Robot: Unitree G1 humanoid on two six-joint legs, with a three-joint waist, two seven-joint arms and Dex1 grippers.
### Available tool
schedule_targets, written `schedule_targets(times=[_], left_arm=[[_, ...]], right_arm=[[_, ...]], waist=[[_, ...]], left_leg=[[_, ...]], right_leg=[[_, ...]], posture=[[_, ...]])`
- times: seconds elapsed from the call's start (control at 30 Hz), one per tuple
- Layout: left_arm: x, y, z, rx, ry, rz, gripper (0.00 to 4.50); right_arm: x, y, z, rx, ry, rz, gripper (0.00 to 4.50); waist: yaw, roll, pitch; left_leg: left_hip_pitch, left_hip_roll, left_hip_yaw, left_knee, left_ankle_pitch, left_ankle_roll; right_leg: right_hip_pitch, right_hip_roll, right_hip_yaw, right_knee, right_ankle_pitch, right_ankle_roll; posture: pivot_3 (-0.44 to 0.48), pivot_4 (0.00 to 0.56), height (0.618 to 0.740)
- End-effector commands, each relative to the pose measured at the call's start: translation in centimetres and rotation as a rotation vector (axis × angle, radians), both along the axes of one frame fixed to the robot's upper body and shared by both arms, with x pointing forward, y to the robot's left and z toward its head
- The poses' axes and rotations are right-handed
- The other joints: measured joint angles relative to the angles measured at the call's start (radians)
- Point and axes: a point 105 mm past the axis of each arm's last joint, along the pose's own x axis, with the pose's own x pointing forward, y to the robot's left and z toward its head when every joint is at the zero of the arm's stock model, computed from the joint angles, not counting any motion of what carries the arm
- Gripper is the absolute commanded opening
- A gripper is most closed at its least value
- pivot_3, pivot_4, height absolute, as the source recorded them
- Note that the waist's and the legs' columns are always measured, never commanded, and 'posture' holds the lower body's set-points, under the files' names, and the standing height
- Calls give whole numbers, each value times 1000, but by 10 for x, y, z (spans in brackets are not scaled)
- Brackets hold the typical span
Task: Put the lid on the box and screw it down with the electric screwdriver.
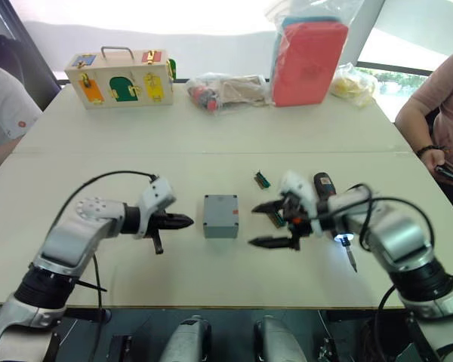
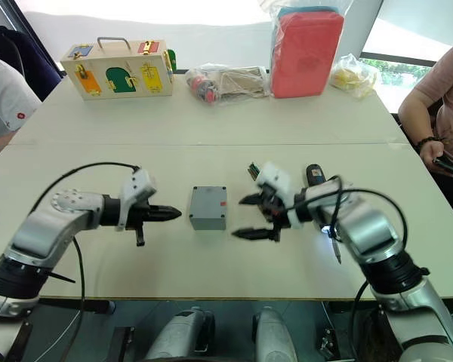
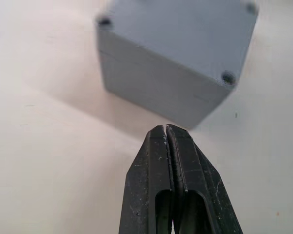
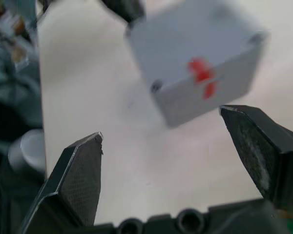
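- One grey box (image 1: pixel 220 216) at the middle of the worktop (image 1: pixel 211 136), lid (image 2: pixel 208 202) already on top, red mark on the side facing the right gripper.
- Left gripper (image 1: pixel 183 221) just beside the box, its two fingers (image 3: pixel 158 165) pressed together, empty.
- Right gripper (image 1: pixel 268 224) near the box's other side, two fingers (image 4: pixel 83 170) spread wide, empty.
- One electric screwdriver (image 1: pixel 334 215) lying on the worktop under the right arm, tip lit.
- Two people seated, one at each side edge.

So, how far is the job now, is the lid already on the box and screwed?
The lid already sits on the box, its corner screw holes visible. Nothing is in hand: the left gripper is shut just left of the box, and the right gripper is open on its other side. The electric screwdriver lies on the table, so the screwing appears still to come.
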Motion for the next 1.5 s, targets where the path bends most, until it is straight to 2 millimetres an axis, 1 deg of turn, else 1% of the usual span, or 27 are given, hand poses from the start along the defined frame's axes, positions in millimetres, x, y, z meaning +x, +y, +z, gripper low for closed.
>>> schedule_targets(times=[0.03, 0.07, 0.1, 0.13, 0.17, 0.23, 0.33, 0.47, 0.5, 0.57, 0.63, 0.67, 0.8, 0.93, 1.23, 1.5], left_arm=[[2, -4, 44, -121, -70, -30, 0], [4, -5, 48, -125, -77, -32, 0], [5, -5, 49, -121, -82, -31, 0], [7, -5, 49, -106, -86, -29, 0], [9, -5, 47, -90, -91, -28, 0], [12, -5, 46, -74, -99, -23, 0], [14, -7, 47, -71, -115, -24, 0], [13, -8, 49, -77, -123, -19, 0], [12, -7, 48, -76, -122, -14, 0], [11, -5, 42, -53, -118, -3, 0], [9, -4, 38, -50, -111, 2, 0], [8, -4, 37, -54, -108, 2, 0], [7, -5, 36, -58, -106, 6, 0], [8, -3, 29, -32, -100, 11, 0], [7, -5, 32, -43, -107, 3, 0], [8, -5, 33, -48, -113, 7, 0]], right_arm=[[38, -20, 35, 176, -61, -160, 4172], [53, -23, 33, 174, -84, -220, 4172], [66, -26, 29, 160, -110, -271, 4172], [81, -28, 24, 144, -125, -331, 4172], [90, -28, 18, 136, -129, -358, 4172], [104, -23, 10, 148, -125, -377, 4172], [122, -21, -7, 106, -138, -423, 4172], [134, -19, -17, 81, -142, -451, 4172], [136, -19, -19, 73, -145, -460, 3688], [138, -18, -21, 69, -143, -456, 3265], [138, -16, -23, 67, -137, -444, 2448], [138, -15, -25, 59, -135, -439, 2165], [137, -14, -28, 49, -133, -428, 2165], [137, -11, -30, 48, -124, -417, 2165], [136, -9, -35, 49, -103, -421, 2165], [137, -10, -36, 52, -96, -432, 2165]], waist=[[-1, 0, 0], [-2, 0, 0], [-3, 0, 0], [-4, 0, 0], [-6, 0, 0], [-9, 0, 0], [-11, 0, 0], [-10, 0, 0], [-10, 0, 0], [-11, 0, 0], [-12, 0, 0], [-12, 0, 0], [-12, 0, 0], [-12, 0, 0], [-12, 0, 0], [-11, 0, 0]], left_leg=[[0, 0, 0, 0, 0, 0], [0, 0, 0, 0, 0, -1], [0, 0, 0, 0, 3, -5], [1, 0, 0, 0, 3, -6], [1, 0, 1, -1, 4, -6], [1, 0, 2, -1, 4, -6], [1, 0, 2, -2, 4, -7], [1, 0, 2, -1, 4, -7], [1, 0, 2, -1, 4, -7], [1, 0, 2, -1, 4, -7], [1, 0, 2, -1, 4, -7], [1, 0, 2, -1, 4, -7], [1, 0, 2, -1, 4, -8], [1, 0, 2, -1, 4, -8], [1, 0, 2, -1, 4, -8], [1, 0, 2, -1, 5, -8]], right_leg=[[0, 0, 0, 0, 0, 0], [0, 0, 0, 0, 0, 0], [0, 0, 0, 0, 0, 0], [0, 0, 0, 0, 0, 0], [0, 0, 0, 0, 0, 0], [-1, 1, 0, 0, 0, 0], [-1, 4, 1, 0, 0, 0], [-2, 4, 1, 0, 0, 0], [-1, 4, 1, 0, 0, 0], [-1, 4, 1, 0, 0, 0], [-1, 4, 1, 0, 0, 0], [-1, 4, 1, 1, 0, 0], [-2, 4, 1, 1, 0, 0], [-2, 4, 2, 1, 0, 0], [-2, 4, 1, 1, 0, 0], [-2, 4, 1, 1, 0, 0]], posture=[[0, 150, 738], [0, 150, 738], [0, 150, 738], [0, 150, 738], [0, 150, 738], [0, 150, 738], [0, 150, 738], [0, 150, 738], [0, 150, 738], [0, 150, 738], [0, 150, 738], [0, 150, 738], [0, 150, 738], [0, 150, 738], [0, 150, 738], [0, 150, 738]])
